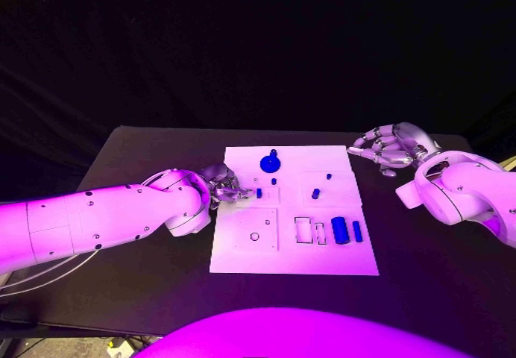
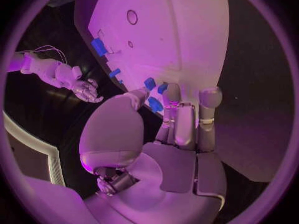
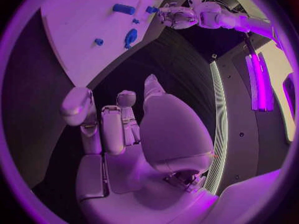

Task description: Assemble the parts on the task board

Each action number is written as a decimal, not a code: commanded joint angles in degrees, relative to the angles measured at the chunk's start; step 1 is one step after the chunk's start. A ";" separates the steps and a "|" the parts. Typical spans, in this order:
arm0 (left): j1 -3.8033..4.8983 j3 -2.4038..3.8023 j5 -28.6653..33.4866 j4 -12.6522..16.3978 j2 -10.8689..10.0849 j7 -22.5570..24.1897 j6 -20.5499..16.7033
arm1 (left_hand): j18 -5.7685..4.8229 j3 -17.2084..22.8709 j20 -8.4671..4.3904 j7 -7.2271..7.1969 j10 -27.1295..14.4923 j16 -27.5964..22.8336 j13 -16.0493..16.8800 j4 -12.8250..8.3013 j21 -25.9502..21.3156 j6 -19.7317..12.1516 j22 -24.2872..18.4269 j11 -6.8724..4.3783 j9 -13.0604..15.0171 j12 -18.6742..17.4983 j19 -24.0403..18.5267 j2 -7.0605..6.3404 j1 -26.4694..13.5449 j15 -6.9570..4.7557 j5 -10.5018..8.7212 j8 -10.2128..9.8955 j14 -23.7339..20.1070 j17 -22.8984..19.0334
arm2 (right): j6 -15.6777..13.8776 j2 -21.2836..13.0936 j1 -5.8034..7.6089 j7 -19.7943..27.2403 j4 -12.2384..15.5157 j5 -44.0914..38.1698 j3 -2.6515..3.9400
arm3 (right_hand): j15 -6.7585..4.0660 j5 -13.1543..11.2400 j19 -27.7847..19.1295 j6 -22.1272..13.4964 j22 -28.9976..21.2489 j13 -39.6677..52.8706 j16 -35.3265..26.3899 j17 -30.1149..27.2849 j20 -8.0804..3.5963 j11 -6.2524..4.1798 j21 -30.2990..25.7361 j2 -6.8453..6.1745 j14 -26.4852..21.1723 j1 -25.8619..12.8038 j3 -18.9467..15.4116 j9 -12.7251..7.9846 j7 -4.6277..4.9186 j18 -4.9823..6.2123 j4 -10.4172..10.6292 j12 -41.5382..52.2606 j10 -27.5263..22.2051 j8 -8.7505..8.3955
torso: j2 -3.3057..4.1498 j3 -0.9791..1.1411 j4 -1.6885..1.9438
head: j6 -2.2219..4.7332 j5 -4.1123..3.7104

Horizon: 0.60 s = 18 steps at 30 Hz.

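Observation:
The white task board [image 1: 296,257] lies mid-table. On its far part stand a blue knob [image 1: 270,162] and four small blue pegs [image 1: 274,180] [image 1: 259,192] [image 1: 315,193]. A blue cylinder [image 1: 340,230] and a blue bar [image 1: 357,231] lie near the right edge. My left hand [image 1: 223,185] hovers at the board's left edge, its fingertips [image 2: 171,92] close to the pegs [image 2: 149,83], and I see nothing gripped. My right hand [image 1: 387,149] hangs off the board's far right corner, fingers apart and empty.
The board has a round hole [image 1: 255,236] and rectangular slots [image 1: 303,228] in its near half. Black table [image 1: 150,283] surrounds the board on all sides. In the right wrist view the board [image 3: 74,40] lies ahead of my right hand [image 3: 118,134].

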 commanded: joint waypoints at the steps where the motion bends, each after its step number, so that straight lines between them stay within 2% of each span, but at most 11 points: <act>1: -0.02 0.02 -0.18 -0.39 0.31 -0.09 0.73 | -1.25 -1.21 -0.48 -0.07 -0.74 1.22 1.15 0.40 0.68 -0.45 1.06 -0.57 -0.24 0.83 0.77 -0.11 0.77 -0.29 0.53 1.65 1.19 0.98 | -0.02 -0.05 -0.03 0.06 0.09 -0.09 0.00 | -0.46 -0.47 0.36 0.32 -0.36 -0.37 -1.02 1.57 -0.46 -0.33 -0.75 2.53 2.66 -0.26 -2.03 0.78 -0.20 0.92 0.12 -0.03 -0.49 -1.00 | 0.04 -0.02 0.02 | -0.08 -0.08; 18: -0.01 0.04 0.00 -1.48 1.22 -0.10 1.30 | -1.28 -1.16 -0.49 -0.08 -0.79 1.35 1.17 0.50 0.77 -0.35 1.19 -0.58 -0.25 0.92 0.84 -0.06 0.98 -0.30 0.49 1.85 1.24 1.14 | -0.04 -0.04 -0.04 0.09 0.16 -0.09 0.00 | -0.46 -0.47 0.36 0.32 -0.36 -0.37 -1.02 1.57 -0.46 -0.33 -0.75 2.53 2.66 -0.26 -2.03 0.78 -0.20 0.92 0.12 -0.03 -0.49 -1.00 | 0.03 0.00 0.01 | -0.30 -0.25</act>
